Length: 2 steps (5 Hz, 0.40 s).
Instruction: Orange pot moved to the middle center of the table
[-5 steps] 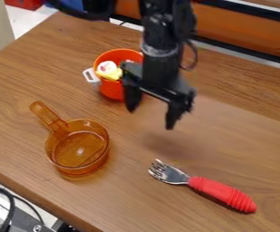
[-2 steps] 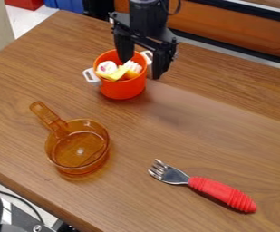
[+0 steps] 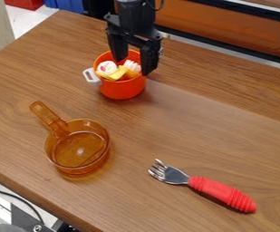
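The gripper (image 3: 132, 64) hangs over the right back part of the orange pot, open, with one finger above the pot's opening and the other at its right side, where it hides the right handle. The orange pot (image 3: 121, 89) stands upright toward the back left of the table (image 3: 184, 118). It has a white handle (image 3: 91, 76) on its left and holds white and yellow toy pieces (image 3: 119, 72).
A transparent amber pan (image 3: 78, 147) stands at the front left, its handle toward the back left. A fork with a red handle (image 3: 222, 193) lies at the front right. The table's front left edge runs below the pan.
From right of the pot and nearer the front, the gripper has moved back and left to the pot's right side. The pot, pan and fork have stayed put.
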Each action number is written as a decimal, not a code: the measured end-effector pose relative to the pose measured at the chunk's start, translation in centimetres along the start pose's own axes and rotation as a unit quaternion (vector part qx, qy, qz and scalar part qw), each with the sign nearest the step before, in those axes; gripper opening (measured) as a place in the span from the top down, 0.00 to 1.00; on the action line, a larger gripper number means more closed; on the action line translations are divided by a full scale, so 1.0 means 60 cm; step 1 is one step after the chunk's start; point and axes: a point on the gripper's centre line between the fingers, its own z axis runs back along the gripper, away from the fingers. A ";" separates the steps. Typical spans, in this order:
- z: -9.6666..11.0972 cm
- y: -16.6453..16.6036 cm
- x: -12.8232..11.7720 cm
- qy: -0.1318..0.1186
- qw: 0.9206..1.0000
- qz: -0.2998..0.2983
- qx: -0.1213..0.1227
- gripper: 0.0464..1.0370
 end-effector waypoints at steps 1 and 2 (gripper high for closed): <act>-0.013 -0.004 0.003 -0.009 1.000 0.008 -0.021 0.04; -0.022 -0.014 0.000 -0.006 1.000 0.016 -0.015 0.04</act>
